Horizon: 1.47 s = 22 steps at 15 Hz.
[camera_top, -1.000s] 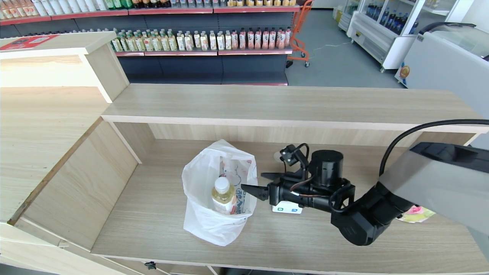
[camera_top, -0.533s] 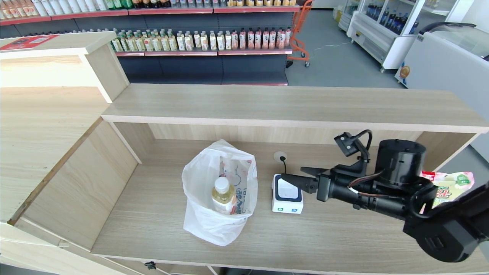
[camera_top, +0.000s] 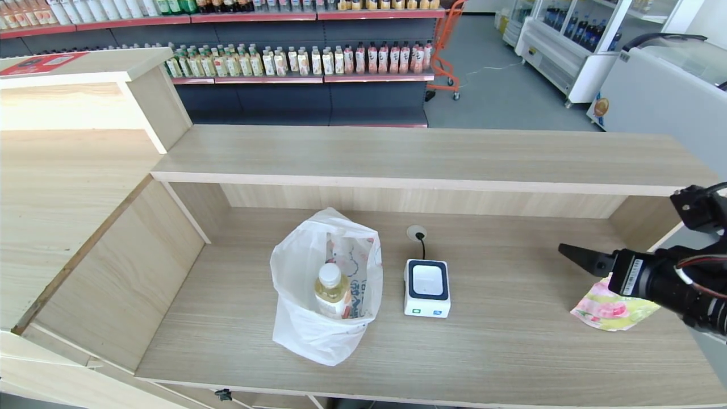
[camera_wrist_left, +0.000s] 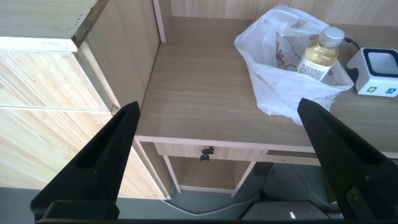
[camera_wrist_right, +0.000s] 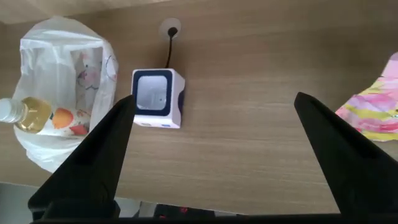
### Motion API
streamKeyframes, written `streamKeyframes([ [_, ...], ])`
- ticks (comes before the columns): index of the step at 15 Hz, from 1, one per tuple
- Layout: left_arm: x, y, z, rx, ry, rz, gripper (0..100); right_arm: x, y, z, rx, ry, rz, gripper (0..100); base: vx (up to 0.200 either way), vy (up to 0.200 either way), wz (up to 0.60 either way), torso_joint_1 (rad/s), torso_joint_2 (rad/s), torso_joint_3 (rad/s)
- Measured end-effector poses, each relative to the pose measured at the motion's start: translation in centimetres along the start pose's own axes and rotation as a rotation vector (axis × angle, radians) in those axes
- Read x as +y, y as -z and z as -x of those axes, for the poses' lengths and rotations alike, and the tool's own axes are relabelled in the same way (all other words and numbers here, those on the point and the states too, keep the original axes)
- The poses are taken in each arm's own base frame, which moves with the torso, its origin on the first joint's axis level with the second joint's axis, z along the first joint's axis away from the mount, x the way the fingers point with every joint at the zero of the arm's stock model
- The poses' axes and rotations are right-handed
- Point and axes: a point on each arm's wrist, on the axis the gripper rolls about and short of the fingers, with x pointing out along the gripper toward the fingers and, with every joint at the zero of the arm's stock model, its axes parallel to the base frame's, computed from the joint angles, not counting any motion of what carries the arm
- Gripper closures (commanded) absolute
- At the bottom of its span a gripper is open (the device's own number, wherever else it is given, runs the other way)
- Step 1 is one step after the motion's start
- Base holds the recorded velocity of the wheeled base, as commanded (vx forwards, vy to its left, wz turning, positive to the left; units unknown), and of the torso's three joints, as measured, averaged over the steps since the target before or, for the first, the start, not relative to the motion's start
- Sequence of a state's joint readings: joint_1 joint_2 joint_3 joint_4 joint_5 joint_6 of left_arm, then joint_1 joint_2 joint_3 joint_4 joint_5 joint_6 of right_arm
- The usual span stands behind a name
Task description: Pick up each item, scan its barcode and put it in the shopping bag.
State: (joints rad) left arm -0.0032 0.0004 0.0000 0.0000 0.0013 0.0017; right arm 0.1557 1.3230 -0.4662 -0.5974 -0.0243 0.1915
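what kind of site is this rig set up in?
Most likely a convenience store or small supermarket, at the checkout counter. Cues: shelves of bottled drinks behind it, glass-door fridges across the aisle, and a barcode scanner beside a shopping bag on the counter.

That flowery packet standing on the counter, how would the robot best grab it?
Probably the side, pinching the packet by its upper part: it is full and stands upright, so a side approach finds enough to grip. The open right gripper hangs nearest.

Wide gap between scanner (camera_top: 427,286) and pink packet (camera_top: 606,309)
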Motion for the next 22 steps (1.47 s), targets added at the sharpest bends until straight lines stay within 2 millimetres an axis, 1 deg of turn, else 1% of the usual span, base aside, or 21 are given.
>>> streamKeyframes([
  [3, 0.0, 0.0, 0.0, 0.000, 0.000, 0.000, 0, -0.7, -1.3, 1.8, -0.040, 0.043, -0.050, 0, 0.000, 0.000, 0.00, 0.000, 0.00, 0.000],
  [6, 0.0, 0.0, 0.0, 0.000, 0.000, 0.000, 0, -0.8, -1.7, 3.3, -0.041, 0.050, -0.061, 0, 0.000, 0.000, 0.00, 0.000, 0.00, 0.000],
  [7, 0.0, 0.0, 0.0, 0.000, 0.000, 0.001, 0, -0.9, -1.8, 3.5, -0.045, 0.057, -0.063, 0, -0.200, -0.200, 0.00, 0.007, 0.00, 0.002],
  [10, 0.0, 0.0, 0.0, 0.000, 0.000, 0.005, 0, -1.1, -1.8, 3.8, -0.042, 0.069, -0.103, 0, -0.200, -0.200, 0.00, 0.007, 0.01, 0.002],
  [13, 0.0, 0.0, 0.0, 0.000, -0.001, 0.002, 0, -1.2, -1.3, 3.9, -0.008, 0.086, -0.173, 0, -0.200, -0.200, 0.00, -0.007, 0.00, 0.002],
  [15, 0.0, 0.0, 0.0, 0.000, 0.000, 0.001, 0, -1.3, -1.2, 4.0, -0.005, 0.090, -0.184, 0, -0.200, -0.200, 0.00, -0.002, 0.00, 0.007],
  [18, 0.0, 0.0, 0.0, 0.000, 0.000, 0.002, 0, -1.3, -1.8, 4.0, -0.022, 0.091, -0.188, 0, 0.000, 0.000, 0.00, 0.000, 0.00, 0.000],
  [20, 0.0, 0.0, 0.0, -0.001, 0.000, 0.001, 0, -1.3, -2.3, 3.8, -0.035, 0.089, -0.211, 0, 0.000, -0.200, 0.00, -0.005, 0.00, 0.009],
  [22, 0.0, 0.0, 0.0, -0.001, 0.000, -0.001, 0, -1.2, -2.9, 3.4, -0.044, 0.086, -0.275, 0, 0.000, -0.200, 0.00, 0.010, 0.00, -0.005],
])
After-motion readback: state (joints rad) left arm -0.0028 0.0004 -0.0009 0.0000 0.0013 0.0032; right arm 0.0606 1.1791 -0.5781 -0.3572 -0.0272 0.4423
